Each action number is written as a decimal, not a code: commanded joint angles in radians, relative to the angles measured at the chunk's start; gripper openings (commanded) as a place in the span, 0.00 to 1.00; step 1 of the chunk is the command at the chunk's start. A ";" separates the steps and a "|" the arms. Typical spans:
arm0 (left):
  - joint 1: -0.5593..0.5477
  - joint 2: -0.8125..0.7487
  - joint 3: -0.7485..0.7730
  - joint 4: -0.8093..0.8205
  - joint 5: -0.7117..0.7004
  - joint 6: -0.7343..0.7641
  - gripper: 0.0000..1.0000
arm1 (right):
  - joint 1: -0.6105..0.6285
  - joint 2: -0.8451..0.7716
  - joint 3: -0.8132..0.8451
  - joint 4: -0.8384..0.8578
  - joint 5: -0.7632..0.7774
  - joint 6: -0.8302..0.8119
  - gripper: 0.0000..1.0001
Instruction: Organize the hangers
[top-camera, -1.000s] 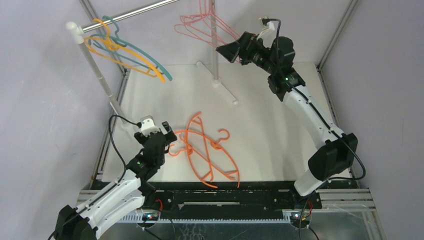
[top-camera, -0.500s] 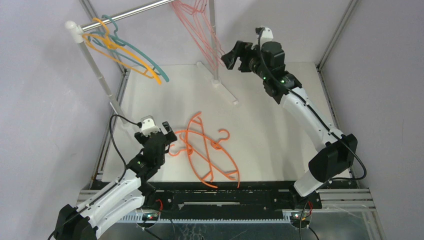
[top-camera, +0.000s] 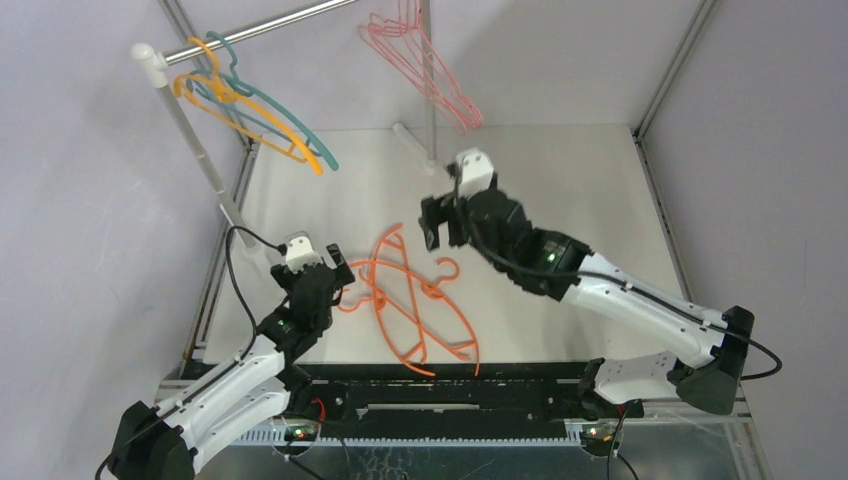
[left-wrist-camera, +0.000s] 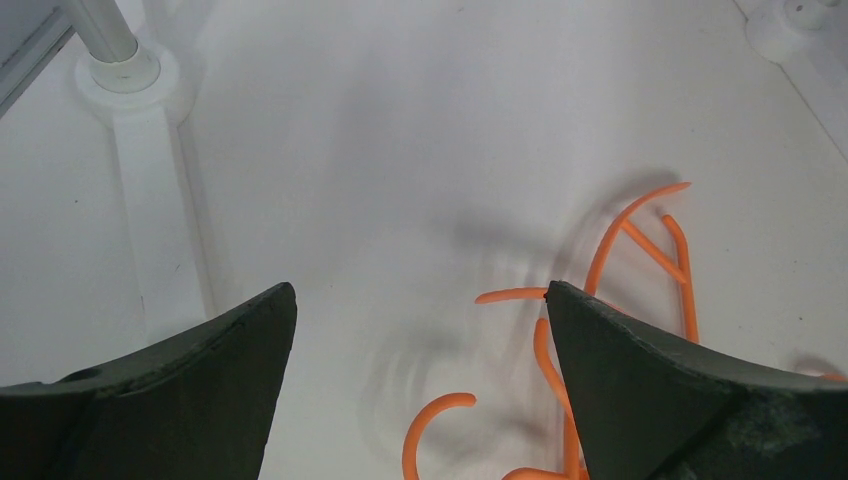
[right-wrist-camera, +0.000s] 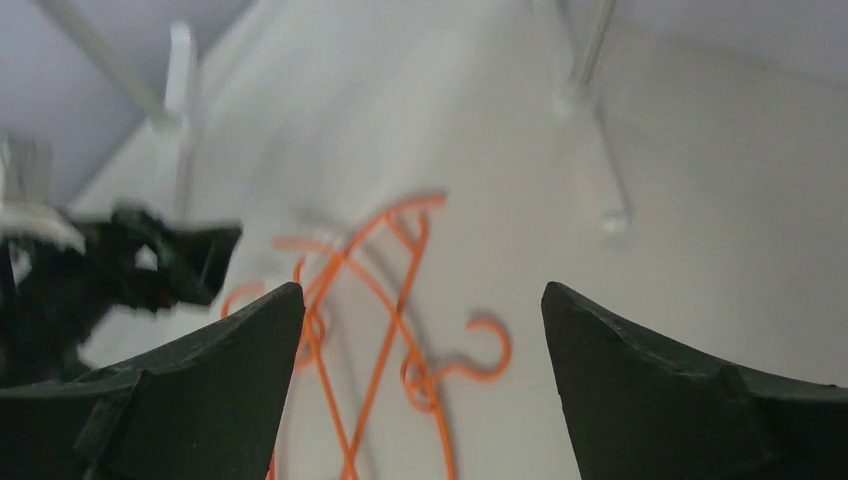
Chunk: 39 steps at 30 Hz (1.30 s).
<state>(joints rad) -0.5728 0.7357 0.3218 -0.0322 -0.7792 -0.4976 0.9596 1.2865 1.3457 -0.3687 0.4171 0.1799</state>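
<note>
The orange hangers (top-camera: 415, 300) lie on the white table (top-camera: 560, 190), crossed over each other in 1 loose pile near the front edge. I cannot count them with certainty.

The left gripper (top-camera: 340, 283) is low, just beside the left end of this pile. Its jaws are wide apart and hold nothing. In the left wrist view, an orange hook (left-wrist-camera: 435, 425) lies on the table between the 2 fingers (left-wrist-camera: 640, 390), not touching them.

The right gripper (top-camera: 432, 232) is above the table at the far side of the pile, pointing nearly level, only slightly downward. Its jaws are also wide apart and empty. The right wrist view is blurred, but the orange hangers (right-wrist-camera: 385, 300) show between its fingers and the left gripper (right-wrist-camera: 160, 262) at the left edge.

At the back, the rail (top-camera: 262, 27) carries the other hangers. The teal hanger (top-camera: 296, 118) and the yellow hanger (top-camera: 262, 133) hang together near the left post (top-camera: 190, 130). The pink hangers (top-camera: 430, 75) hang further right, tilted.
</note>
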 joint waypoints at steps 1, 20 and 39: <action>0.004 0.015 0.042 0.015 -0.024 0.001 0.99 | 0.124 -0.007 -0.134 -0.081 0.092 0.068 0.92; 0.005 0.010 0.037 0.005 -0.014 -0.024 0.99 | 0.124 0.193 -0.496 -0.012 -0.075 0.354 0.42; 0.005 0.021 0.035 0.014 -0.014 -0.022 0.99 | 0.095 0.198 -0.682 0.106 -0.149 0.397 0.25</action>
<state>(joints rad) -0.5728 0.7597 0.3218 -0.0471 -0.7826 -0.5014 1.0603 1.4811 0.7013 -0.3000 0.2859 0.5488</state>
